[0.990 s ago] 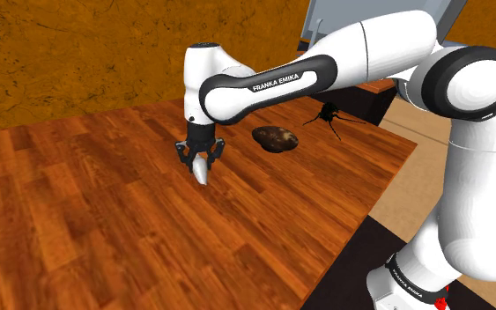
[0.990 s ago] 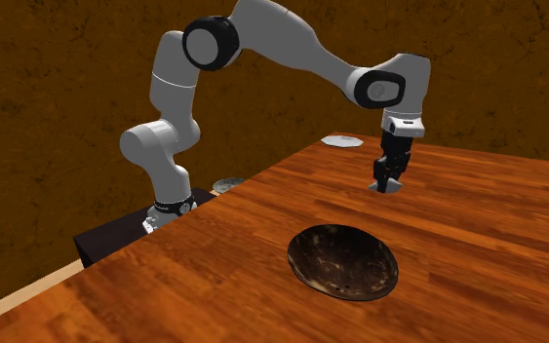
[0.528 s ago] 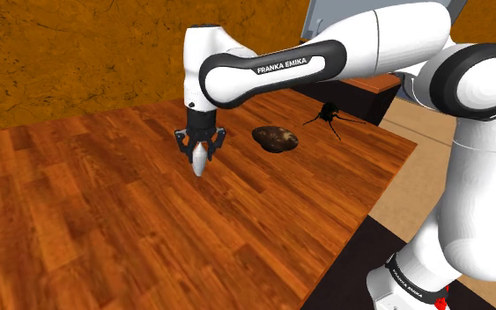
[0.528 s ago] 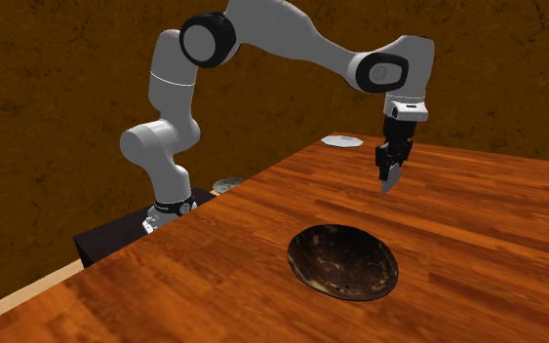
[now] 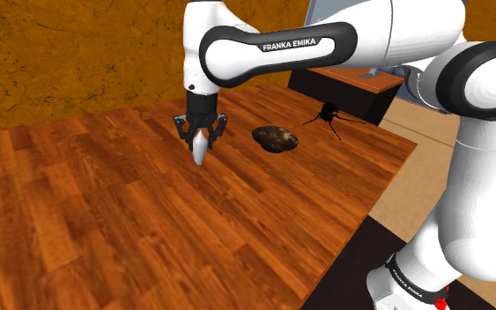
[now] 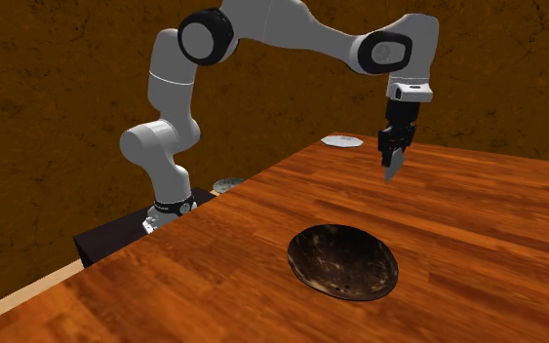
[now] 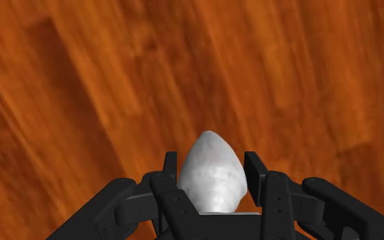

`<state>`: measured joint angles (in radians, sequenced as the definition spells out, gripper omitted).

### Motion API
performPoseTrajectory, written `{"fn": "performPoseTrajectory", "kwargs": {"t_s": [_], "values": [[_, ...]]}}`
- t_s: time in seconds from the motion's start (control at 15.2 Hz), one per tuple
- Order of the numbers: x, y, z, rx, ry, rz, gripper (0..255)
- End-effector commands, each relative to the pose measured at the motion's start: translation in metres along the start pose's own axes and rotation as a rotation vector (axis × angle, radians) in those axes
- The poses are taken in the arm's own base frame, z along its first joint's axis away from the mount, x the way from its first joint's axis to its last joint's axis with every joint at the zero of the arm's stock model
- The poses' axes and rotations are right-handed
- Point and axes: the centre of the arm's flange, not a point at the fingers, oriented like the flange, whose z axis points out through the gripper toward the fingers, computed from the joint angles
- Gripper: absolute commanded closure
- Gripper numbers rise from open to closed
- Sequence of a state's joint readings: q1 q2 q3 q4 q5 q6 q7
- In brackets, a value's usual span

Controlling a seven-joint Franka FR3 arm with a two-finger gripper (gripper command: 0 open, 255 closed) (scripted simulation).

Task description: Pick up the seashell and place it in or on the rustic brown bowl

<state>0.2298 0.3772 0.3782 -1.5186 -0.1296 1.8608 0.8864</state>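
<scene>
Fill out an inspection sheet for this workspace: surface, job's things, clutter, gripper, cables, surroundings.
Surface: reddish-brown wooden table top, planked grain.
Job's things: white seashell clasped between the fingers, pointed end away from the hand, above the table; dark brown bowl resting on the table, nothing in it.
Clutter: small black spidery thing beyond the bowl in the shoulder view; pale flat disc at the table's far edge in the second exterior view.
Gripper: gripper shut on the seashell, pointing down.
Cables: nothing seen.
Surroundings: mottled brown wall; black stand; pale floor.
</scene>
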Motion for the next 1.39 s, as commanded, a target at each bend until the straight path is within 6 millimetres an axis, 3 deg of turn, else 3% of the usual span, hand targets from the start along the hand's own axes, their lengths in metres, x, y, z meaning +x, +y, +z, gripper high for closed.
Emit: {"fn": "performPoseTrajectory", "kwargs": {"t_s": [0.0,0.07,1.32], "values": [[0.0,0.0,-0.01,0.0,0.0,0.0,255],[0.0,0.0,-0.014,0.0,0.0,0.0,255],[0.089,0.235,-0.012,0.0,0.0,0.0,255]]}}
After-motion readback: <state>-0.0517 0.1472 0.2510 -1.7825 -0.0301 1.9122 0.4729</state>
